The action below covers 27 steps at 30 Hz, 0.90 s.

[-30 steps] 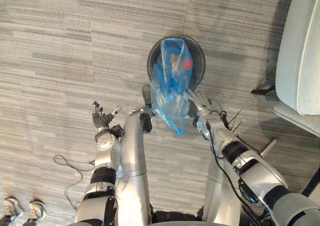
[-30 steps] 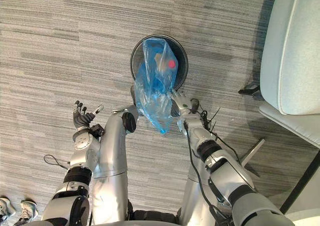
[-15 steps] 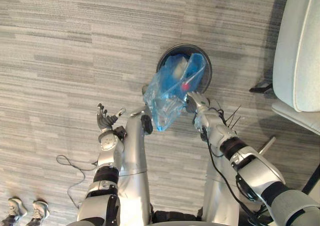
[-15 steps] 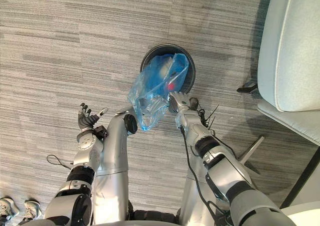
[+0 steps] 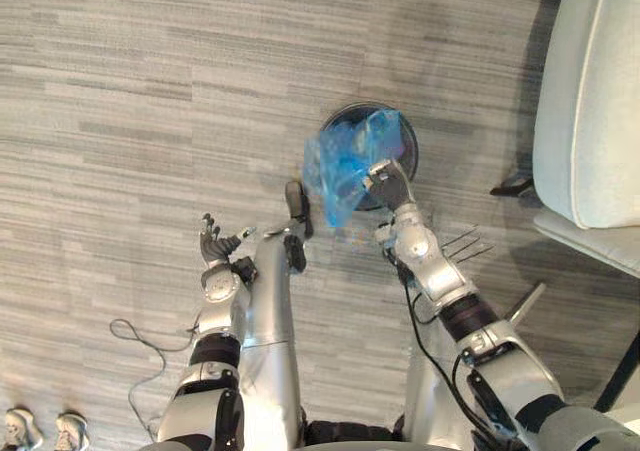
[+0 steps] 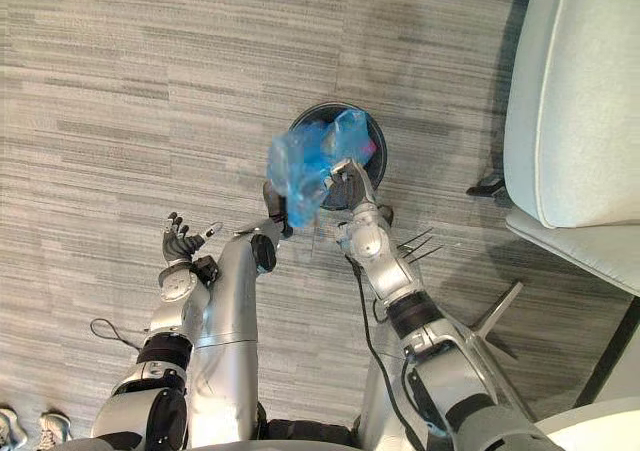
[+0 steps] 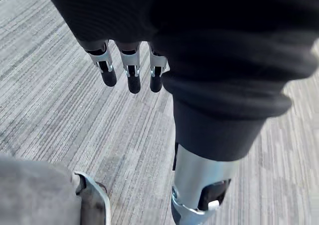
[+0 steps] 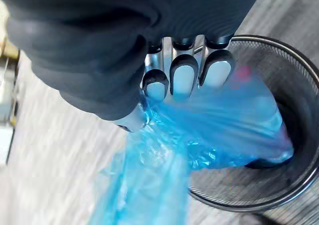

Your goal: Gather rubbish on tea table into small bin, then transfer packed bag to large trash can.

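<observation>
The right robot hand [image 5: 386,180] grips a bunched fold of the blue rubbish bag [image 5: 345,166], which trails from inside the black mesh bin [image 8: 299,70] over its 8 o'clock rim, likely for lifting out, while the left robot hand [image 5: 214,247] waits open, well apart at 8 o'clock.

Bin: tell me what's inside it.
One end of the blue bag reaches into the bin, the rest over the rim in the right hand. A pink item shows through it; the bin's bottom is partly covered.
</observation>
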Motion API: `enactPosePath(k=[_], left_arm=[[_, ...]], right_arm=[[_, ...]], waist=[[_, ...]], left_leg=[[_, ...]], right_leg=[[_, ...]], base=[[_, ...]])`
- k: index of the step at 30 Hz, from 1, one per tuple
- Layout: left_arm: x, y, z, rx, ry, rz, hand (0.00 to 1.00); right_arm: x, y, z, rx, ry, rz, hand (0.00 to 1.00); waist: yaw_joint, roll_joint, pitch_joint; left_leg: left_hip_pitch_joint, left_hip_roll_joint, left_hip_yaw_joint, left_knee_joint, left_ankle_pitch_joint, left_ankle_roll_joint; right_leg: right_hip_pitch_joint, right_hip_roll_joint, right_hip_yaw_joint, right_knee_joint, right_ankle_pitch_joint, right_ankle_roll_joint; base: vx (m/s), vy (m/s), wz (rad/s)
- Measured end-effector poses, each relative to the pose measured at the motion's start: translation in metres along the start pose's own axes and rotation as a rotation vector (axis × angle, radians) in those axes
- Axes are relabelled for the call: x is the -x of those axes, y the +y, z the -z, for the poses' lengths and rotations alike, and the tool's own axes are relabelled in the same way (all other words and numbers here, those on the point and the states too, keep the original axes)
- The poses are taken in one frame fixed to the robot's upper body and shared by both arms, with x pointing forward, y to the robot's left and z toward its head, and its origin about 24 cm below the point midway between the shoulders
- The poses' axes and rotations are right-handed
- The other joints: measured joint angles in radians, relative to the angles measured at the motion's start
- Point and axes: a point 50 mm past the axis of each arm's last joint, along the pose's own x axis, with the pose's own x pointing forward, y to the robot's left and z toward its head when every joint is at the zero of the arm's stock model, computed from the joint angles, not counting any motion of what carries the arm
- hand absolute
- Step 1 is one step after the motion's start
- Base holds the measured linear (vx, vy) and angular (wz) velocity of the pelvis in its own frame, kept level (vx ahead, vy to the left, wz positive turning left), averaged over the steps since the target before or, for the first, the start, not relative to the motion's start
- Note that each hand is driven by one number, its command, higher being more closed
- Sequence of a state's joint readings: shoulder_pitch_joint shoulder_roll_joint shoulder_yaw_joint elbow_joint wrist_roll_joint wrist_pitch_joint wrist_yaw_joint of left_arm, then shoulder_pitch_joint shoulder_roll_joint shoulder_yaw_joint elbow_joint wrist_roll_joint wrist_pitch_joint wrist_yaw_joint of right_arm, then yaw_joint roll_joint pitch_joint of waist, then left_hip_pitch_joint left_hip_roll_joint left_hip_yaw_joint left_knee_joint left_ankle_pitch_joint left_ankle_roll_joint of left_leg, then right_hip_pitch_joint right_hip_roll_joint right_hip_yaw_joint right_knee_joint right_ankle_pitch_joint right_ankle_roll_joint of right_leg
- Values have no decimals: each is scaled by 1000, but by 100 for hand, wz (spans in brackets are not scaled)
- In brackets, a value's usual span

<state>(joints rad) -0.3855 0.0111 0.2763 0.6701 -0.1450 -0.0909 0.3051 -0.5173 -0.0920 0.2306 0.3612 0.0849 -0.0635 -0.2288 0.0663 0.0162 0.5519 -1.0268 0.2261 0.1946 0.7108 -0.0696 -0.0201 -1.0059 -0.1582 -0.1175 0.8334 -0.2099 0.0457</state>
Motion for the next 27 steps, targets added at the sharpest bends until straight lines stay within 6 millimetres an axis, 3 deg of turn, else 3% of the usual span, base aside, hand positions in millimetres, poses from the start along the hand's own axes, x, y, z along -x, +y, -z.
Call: enactPosePath(k=[2, 6, 8, 13, 15, 17, 21, 23, 24, 25, 26, 27], left_arm=[[4, 0, 5, 3, 12, 3, 0], [22, 12, 26, -39, 46, 26, 0], [26, 15, 33, -55, 64, 36, 0], [42, 24, 58, -102, 138, 66, 0], [49, 26, 67, -122, 163, 80, 0], [58, 34, 84, -166, 227, 84, 0], [65, 49, 103, -224, 313, 81, 0], [63, 53, 100, -235, 304, 74, 0], [62, 56, 99, -235, 300, 64, 0], [61, 56, 97, -230, 291, 62, 0], [57, 57, 90, -228, 259, 62, 0], [56, 57, 83, -218, 228, 60, 0]], right_arm=[[5, -1, 3, -91, 17, 3, 100], [30, -2, 9, -367, 27, 33, 100], [35, -1, 7, -415, 10, 27, 100], [55, -1, 3, -514, -38, 33, 100], [62, -1, 6, -530, -31, 44, 100], [71, 1, 14, -549, 2, 48, 100], [75, 0, 18, -550, 12, 55, 100], [74, 0, 17, -546, 8, 52, 100], [72, -1, 15, -539, -1, 47, 100], [72, -2, 15, -538, -3, 49, 100], [76, -3, 17, -533, 2, 58, 100], [79, -4, 18, -530, 3, 63, 100]], waist=[[-2, 0, 0], [-1, -9, -4], [-1, -11, -5], [-4, -49, -28], [-7, -65, -50], [-20, -83, -117], [-28, -86, -174], [-23, -86, -174], [-25, -73, -180], [-29, -70, -178], [-32, -70, -179], [-28, -72, -179]], left_leg=[[42, 0, 8, -29, 2, -3], [248, -16, 30, -163, 25, -14], [301, -20, 35, -192, 36, -16], [497, -33, 56, -272, 43, -16], [550, -36, 60, -293, 43, -17], [606, -36, 74, -336, 42, -17], [678, -53, 125, -391, 42, -19], [669, -51, 121, -371, 43, -17], [666, -27, 134, -374, 47, -3], [669, -23, 140, -370, 42, 5], [670, -25, 134, -342, 36, 15], [675, -32, 119, -321, 35, 15]], right_leg=[[41, 1, -5, -34, 7, -7], [245, 0, -27, -167, 41, -7], [300, 0, -32, -198, 45, -5], [501, 2, -47, -298, 50, 2], [561, 6, -48, -336, 54, 8], [622, 21, -44, -414, 80, 17], [674, 44, 27, -532, 163, 38], [644, 40, 38, -516, 209, 41], [625, 45, 32, -503, 238, 61], [610, 36, 20, -409, 187, 47], [599, 11, 1, -157, 89, 20], [626, 1, 3, -22, 46, 45]], base=[[9, -42, -9], [79, -67, 2], [120, -52, 5], [163, -32, 1], [132, 5, -5], [125, 32, -17], [52, 87, -54], [-44, 92, -75], [-130, 60, -70], [-180, 44, -33], [-120, -41, 29], [-152, -68, 61]])
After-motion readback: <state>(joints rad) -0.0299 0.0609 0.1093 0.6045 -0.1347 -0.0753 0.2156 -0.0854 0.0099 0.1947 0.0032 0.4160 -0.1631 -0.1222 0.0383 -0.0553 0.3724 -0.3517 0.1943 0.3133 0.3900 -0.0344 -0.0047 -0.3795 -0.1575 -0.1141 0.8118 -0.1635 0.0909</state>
